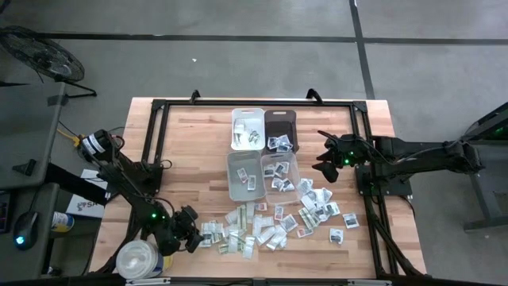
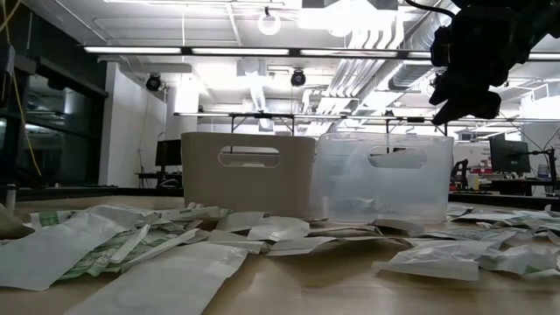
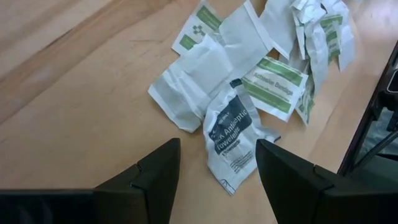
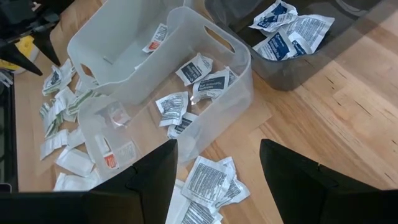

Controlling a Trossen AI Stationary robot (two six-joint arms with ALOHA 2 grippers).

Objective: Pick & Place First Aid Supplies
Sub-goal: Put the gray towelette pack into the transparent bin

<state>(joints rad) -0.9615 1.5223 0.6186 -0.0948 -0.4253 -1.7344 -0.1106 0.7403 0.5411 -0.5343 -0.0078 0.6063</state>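
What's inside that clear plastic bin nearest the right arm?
The clear bin holds several white packets with dark print, lying loose on its floor. Some overlap, so anything beneath them is hidden. The right claw hovers open beside the bin, holding nothing.

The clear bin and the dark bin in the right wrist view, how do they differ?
The clear bin has see-through walls; the dark bin is smoky and darker. The clear bin holds several dark-printed packets spread over its floor; the dark bin shows a small cluster of packets with bluer print. Both are rectangular, open-topped, and stand on the wooden table.
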